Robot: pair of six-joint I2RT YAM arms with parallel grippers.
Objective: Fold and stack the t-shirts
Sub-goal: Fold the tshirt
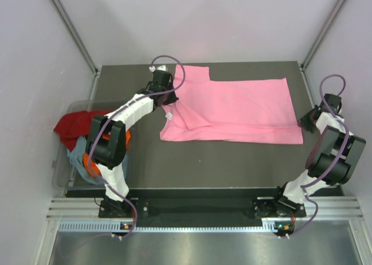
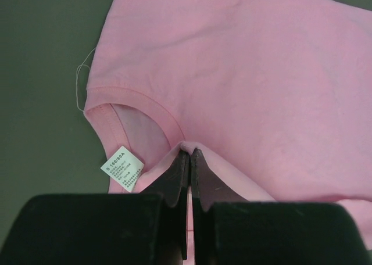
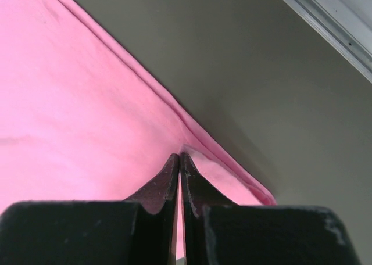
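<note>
Pinching pink t-shirt point(image 1: 244, 111) (left gripper point(image 2: 189, 154), right gripper point(image 3: 179, 156))

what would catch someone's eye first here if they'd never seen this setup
The bright pink cloth t-shirt spread across the dark table dominates. Both grippers pinch it shut: the left gripper by the collar and white neck label, the right gripper at its right hem corner. At the table's left edge, a heap of dark red, orange and grey-blue shirts sits in a clear plastic bin.
</note>
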